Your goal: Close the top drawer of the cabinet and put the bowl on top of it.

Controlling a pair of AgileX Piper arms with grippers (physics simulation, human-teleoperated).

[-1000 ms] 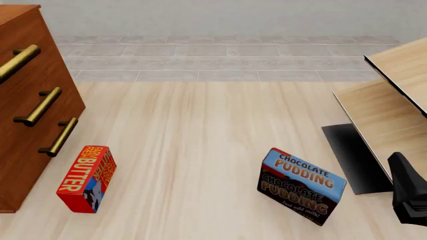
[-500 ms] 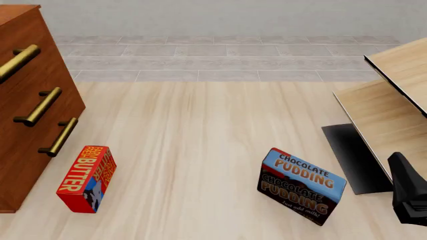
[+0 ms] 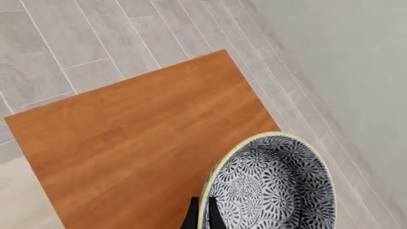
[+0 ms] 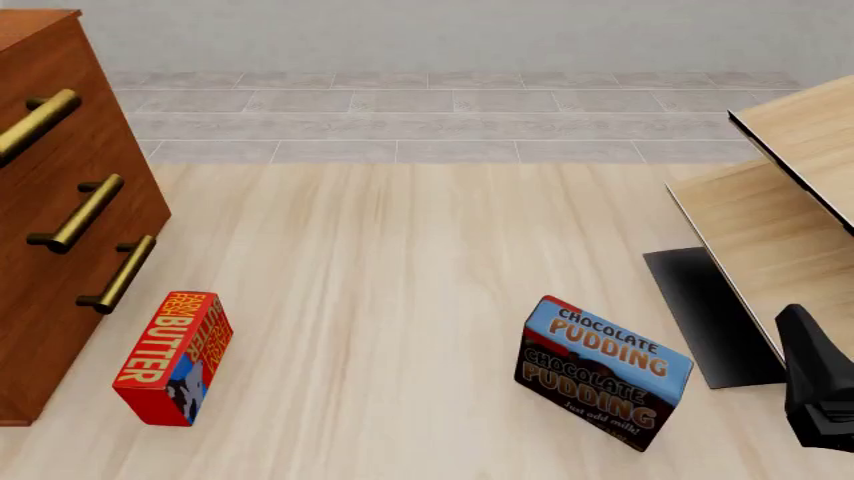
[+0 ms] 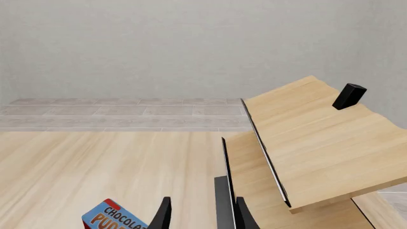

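Observation:
The bowl (image 3: 273,186), white with a dark floral pattern and a yellowish rim, hangs over the cabinet's flat top (image 3: 133,138) in the left wrist view. My left gripper (image 3: 202,218) is shut on the bowl's near rim, one finger inside and one outside. Neither the bowl nor the left gripper shows in the front view. There the cabinet (image 4: 60,250) stands at the far left. Its top drawer (image 4: 34,125) lies flush with the two drawers below. My right gripper (image 5: 202,217) is open and holds nothing, low at the right (image 4: 817,385) beside the pale furniture.
A red butter box (image 4: 174,357) stands on the table near the cabinet's foot. A chocolate pudding box (image 4: 603,372) stands right of centre, close to my right gripper. Pale light-wood furniture with black edging (image 4: 774,215) fills the right side.

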